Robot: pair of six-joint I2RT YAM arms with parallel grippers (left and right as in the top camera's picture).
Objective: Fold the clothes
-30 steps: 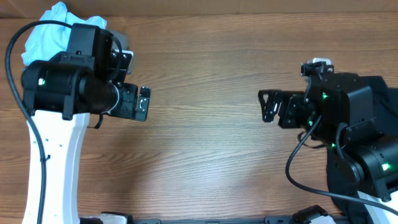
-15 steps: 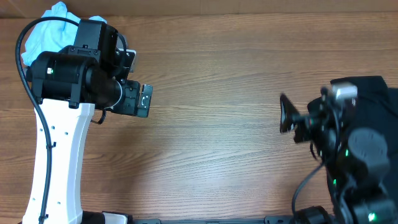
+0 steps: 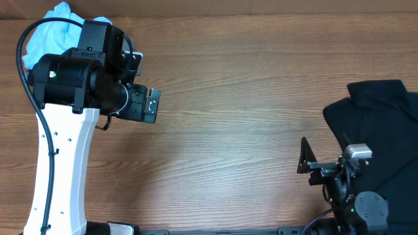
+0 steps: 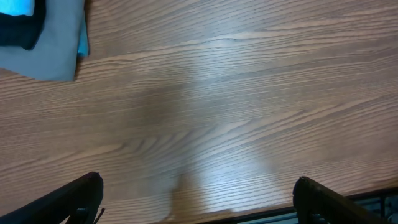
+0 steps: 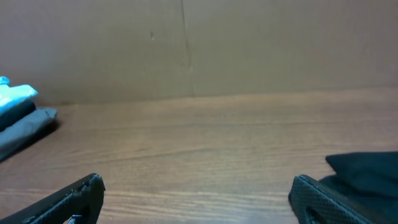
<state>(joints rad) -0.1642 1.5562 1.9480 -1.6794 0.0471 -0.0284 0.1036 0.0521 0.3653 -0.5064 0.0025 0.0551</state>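
The clothes lie in two places. A light blue T-shirt is bunched at the far left corner, partly under my left arm. A black garment is spread at the right edge. My left gripper hangs open over bare wood to the right of the blue pile. In the left wrist view its fingers stand wide apart with nothing between them, and a folded grey garment lies at the top left. My right gripper is well above the table on the right, open and empty, with the black garment beside its right finger.
A brown wall closes the far side of the wooden table. Across the table the right wrist view shows the grey garment with light blue cloth on it. The white left arm base stands at the front left.
My right arm has drawn back from the middle right to the front right corner, uncovering the black garment. The left arm shifted slightly at first and has since held still.
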